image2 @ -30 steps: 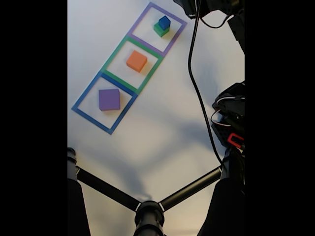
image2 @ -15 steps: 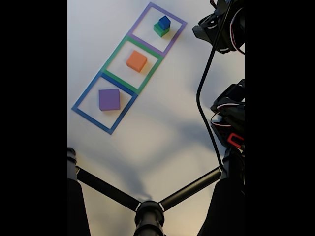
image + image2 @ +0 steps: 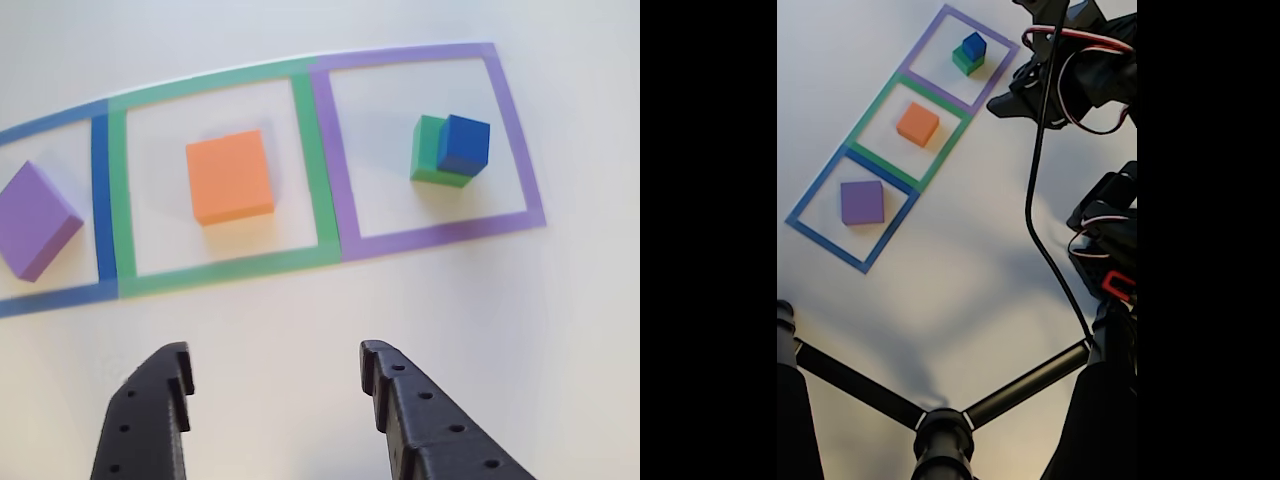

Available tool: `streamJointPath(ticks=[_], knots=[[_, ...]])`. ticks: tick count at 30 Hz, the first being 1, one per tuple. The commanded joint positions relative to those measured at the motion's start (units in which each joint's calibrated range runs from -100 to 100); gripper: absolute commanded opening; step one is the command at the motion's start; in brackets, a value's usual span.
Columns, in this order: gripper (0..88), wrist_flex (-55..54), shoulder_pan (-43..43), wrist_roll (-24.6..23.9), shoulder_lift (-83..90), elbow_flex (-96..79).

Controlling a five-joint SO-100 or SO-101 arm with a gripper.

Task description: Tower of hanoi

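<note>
Tool (image 3: 275, 385) released, jaws spread wide and empty above the bare white surface (image 3: 540, 300), just short of the taped squares. Blue cube (image 3: 464, 146) sits on the green cube (image 3: 432, 150) inside the purple tape square (image 3: 430, 236). Orange block (image 3: 231, 176) lies alone in the green tape square (image 3: 225, 262). Purple slab (image 3: 35, 220) lies in the blue tape square (image 3: 99, 200). In the fixed view the arm (image 3: 1080, 70) hangs beside the purple square.
</note>
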State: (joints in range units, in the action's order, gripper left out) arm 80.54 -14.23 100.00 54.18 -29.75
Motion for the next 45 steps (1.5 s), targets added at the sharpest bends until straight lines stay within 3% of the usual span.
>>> streamJointPath(ticks=[1, 9, 14, 21, 31, 45], knots=[[23.8, -11.22, -1.44, 0.0, 3.03, -8.1], [32.3, -38.09, -2.2, 0.0, 5.03, -28.18], [36.0, -60.75, -2.81, 0.0, 3.67, -42.99], [40.7, -80.34, -2.74, 0.0, -2.26, -52.26], [41.3, -107.7, -0.98, 0.0, -19.33, -58.89], [40.6, -132.38, 1.23, 0.0, -50.1, -51.98]])
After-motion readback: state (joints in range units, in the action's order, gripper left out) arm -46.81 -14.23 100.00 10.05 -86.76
